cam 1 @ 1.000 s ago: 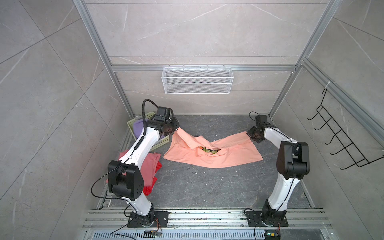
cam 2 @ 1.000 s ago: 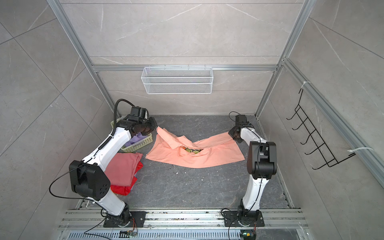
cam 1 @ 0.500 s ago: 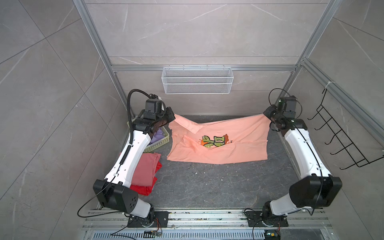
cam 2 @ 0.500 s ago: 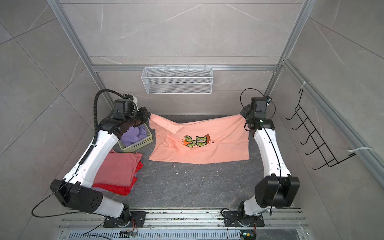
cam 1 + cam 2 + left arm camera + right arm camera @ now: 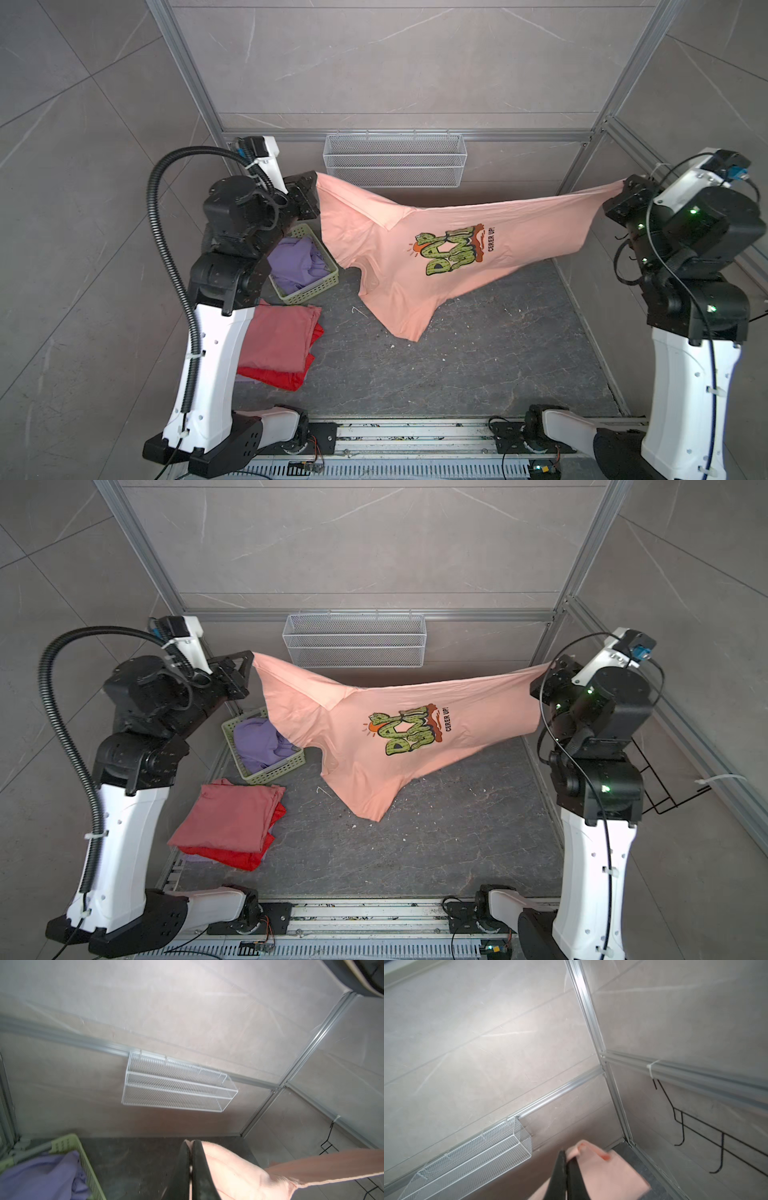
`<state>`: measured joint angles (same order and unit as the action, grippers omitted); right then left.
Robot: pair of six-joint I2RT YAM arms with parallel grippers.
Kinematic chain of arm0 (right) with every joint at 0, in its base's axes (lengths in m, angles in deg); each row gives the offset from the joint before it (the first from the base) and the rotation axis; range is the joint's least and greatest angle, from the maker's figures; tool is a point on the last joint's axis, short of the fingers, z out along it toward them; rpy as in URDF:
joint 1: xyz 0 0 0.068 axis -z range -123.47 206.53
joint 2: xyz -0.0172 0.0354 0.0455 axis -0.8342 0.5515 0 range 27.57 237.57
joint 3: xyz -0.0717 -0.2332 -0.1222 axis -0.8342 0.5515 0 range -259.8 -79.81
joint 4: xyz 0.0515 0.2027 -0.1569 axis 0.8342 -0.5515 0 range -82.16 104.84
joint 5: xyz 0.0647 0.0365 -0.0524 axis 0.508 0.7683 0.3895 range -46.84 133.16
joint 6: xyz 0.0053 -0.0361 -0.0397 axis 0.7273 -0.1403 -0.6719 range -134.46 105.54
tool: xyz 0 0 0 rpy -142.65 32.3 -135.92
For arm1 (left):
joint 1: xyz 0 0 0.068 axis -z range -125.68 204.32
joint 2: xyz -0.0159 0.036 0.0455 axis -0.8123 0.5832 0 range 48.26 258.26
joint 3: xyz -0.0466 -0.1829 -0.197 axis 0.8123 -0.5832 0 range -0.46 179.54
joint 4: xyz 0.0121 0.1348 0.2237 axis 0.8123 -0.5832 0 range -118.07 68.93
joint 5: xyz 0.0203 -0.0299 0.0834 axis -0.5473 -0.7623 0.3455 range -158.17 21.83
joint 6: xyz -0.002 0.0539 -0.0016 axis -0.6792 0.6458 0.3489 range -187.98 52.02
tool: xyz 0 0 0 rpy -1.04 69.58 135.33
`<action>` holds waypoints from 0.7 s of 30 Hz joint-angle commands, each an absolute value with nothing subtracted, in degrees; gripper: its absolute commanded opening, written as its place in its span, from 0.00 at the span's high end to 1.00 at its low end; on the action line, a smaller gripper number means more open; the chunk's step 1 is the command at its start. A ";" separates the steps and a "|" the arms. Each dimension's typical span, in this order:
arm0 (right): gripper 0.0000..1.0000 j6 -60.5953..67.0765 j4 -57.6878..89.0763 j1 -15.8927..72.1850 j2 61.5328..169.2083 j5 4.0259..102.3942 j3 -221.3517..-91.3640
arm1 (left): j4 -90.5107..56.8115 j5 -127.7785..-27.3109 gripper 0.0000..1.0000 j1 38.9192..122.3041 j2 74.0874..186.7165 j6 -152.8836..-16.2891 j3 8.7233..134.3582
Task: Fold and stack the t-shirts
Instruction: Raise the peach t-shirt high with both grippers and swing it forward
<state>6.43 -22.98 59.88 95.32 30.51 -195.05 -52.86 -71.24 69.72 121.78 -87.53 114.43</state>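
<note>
Top views both show the arms lifted high and spread wide. The left gripper [image 5: 312,187] and right gripper [image 5: 623,189] each pinch a corner of the peach t-shirt [image 5: 374,249], which hangs stretched between them. Only these views show the rose t-shirt [image 5: 278,336] folded on the red t-shirt [image 5: 286,378] at the near left. Wrist views show the fingers [image 5: 198,1172] squeezed tight on peach cloth.

peach tee [image 5: 374,232]: stretched, hanging | rose tee [image 5: 278,336]: folded on red tee [image 5: 286,380] | lavender tee [image 5: 295,262]: crumpled
</note>
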 commanded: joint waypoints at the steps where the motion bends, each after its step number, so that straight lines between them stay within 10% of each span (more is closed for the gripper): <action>1: 1.00 3.34 -28.69 60.14 93.38 30.43 -201.37 | -53.64 -70.52 1.00 69.35 119.08 -80.17 122.29; 12: 1.00 0.15 -32.54 60.15 92.33 30.44 -212.08 | -50.79 -72.49 1.00 69.28 120.26 -71.92 137.04; 21: 1.00 1.83 -23.07 60.18 100.72 29.16 -195.78 | -49.94 -70.98 1.00 69.30 135.54 -72.78 134.67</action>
<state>1.79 -27.11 59.88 95.69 31.61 -200.77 -50.39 -72.86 69.72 127.09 -73.70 136.75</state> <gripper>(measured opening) 0.050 0.050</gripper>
